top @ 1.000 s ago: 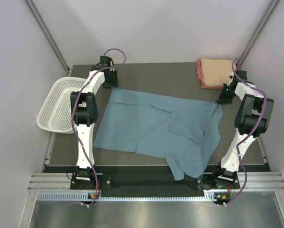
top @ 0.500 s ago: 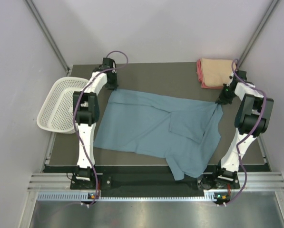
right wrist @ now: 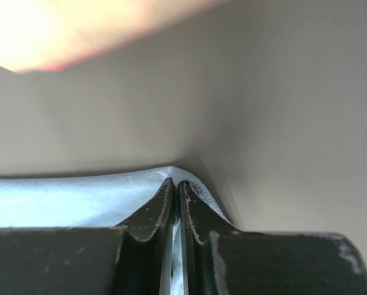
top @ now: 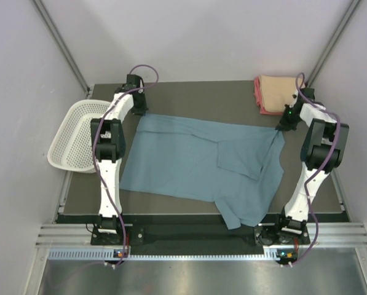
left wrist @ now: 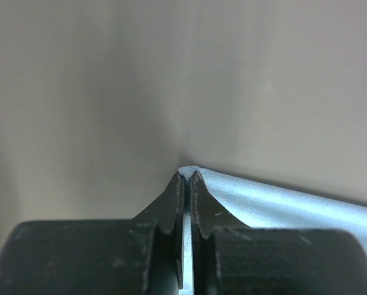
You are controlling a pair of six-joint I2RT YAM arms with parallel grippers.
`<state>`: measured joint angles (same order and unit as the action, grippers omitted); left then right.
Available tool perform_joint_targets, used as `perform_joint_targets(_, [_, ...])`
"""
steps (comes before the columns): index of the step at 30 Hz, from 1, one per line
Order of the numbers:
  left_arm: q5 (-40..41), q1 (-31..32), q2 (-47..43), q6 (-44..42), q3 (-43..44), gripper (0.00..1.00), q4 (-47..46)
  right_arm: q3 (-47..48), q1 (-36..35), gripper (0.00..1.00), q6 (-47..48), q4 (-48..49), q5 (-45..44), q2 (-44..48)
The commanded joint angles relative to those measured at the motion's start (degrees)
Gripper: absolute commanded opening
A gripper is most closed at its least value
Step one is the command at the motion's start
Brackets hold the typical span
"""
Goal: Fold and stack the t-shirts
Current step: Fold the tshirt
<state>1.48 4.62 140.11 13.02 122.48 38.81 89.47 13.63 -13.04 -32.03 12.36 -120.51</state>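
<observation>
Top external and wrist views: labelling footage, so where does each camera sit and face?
Top external: above and behind the bases, looking down on the table; left arm and right arm show.
Left wrist: on the left arm, looking along the left fingers, shut on the blue-grey t-shirt.
Right wrist: on the right arm, along the right fingers, shut on another corner.
Shared: all show that shirt.

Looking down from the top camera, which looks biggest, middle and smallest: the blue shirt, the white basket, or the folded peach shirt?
1. blue t-shirt: spread out, by far the largest.
2. white basket: clearly smaller.
3. folded peach t-shirt: the smallest.
</observation>
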Motion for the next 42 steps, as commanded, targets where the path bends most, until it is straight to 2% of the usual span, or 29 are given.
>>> perform_joint_targets(1, [3.54, -2.86, -0.90, 0.52, 2.15, 0.00, -5.23, 5.79, -1.32, 0.05, 0.12, 1.45, -1.02, -1.13])
perform_joint_targets(6, [1.96, -3.92, 0.60, -0.27, 4.35, 0.00, -7.25, 9.13, -1.85, 0.00, -0.06, 1.36, -2.16, -3.23])
perform_joint_targets(15, [-1.21, -4.10, 2.62, -0.80, 5.49, 0.00, -9.45, 15.11, -2.73, 0.00, 0.73, -0.05, -4.01, -8.51])
perform_joint_targets(18, [-1.21, -4.10, 2.80, -0.62, 5.67, 0.00, -8.75, 16.52, -3.08, 0.08, 0.38, -1.36, -5.33, -9.30])
perform_joint_targets(19, [-1.21, -4.10, 2.80, -0.62, 5.84, 0.14, -8.05, 17.31, -3.34, 0.17, 0.12, -2.15, -6.46, -9.57])
perform_joint_targets(21, [-0.78, -4.10, 2.36, -0.62, 5.93, 0.23, -7.35, 18.98, -3.69, 0.23, 0.47, -4.70, -7.17, -9.57])
perform_joint_targets(22, [0.62, -4.10, 1.92, -0.10, 5.85, 0.38, -6.82, 19.25, -3.87, 0.30, 0.56, -5.32, -8.48, -9.22])
perform_joint_targets(23, [0.98, -4.10, 1.13, 0.25, 5.76, 0.43, -6.12, 19.77, -4.22, 0.35, 0.56, -6.71, -10.06, -8.87])
perform_joint_targets(24, [1.16, -4.01, 0.60, 0.43, 5.58, 0.45, -5.68, 20.82, -4.31, 0.39, 0.47, -9.69, -11.47, -8.17])
perform_joint_targets(25, [1.51, -4.01, 0.16, 0.61, 5.49, 0.46, -5.32, 21.01, -4.31, 0.47, 0.21, -11.20, -13.92, -7.47])
perform_joint_targets(28, [3.44, -3.48, -2.73, 1.57, 4.09, 0.53, -4.27, 19.17, -4.31, 0.59, 0.03, -14.28, -17.44, -2.99])
perform_joint_targets(29, [4.14, -3.39, -4.66, 2.01, 2.78, 0.60, -4.09, 18.99, -4.40, 0.61, -0.06, -15.33, -18.33, -1.93])
perform_joint_targets(31, [4.32, -2.60, -6.95, 3.24, 1.37, 0.66, -3.65, 18.46, -4.31, 0.68, -0.49, -19.02, -20.52, 1.32])
perform_joint_targets(33, [5.38, -1.29, -10.29, 4.47, -1.18, 0.70, -3.21, 15.93, -4.40, 0.70, -1.11, -20.35, -20.45, 5.43])
perform_joint_targets(37, [6.08, 2.05, -17.14, 5.79, -7.33, 0.72, -2.60, 9.68, -6.06, 0.74, -1.29, -22.63, -18.78, 12.48])
perform_joint_targets(42, [4.77, 7.49, -27.68, 6.67, -17.17, 0.71, -0.49, -2.42, -13.18, 0.75, -1.11, -21.85, -14.74, 23.72])
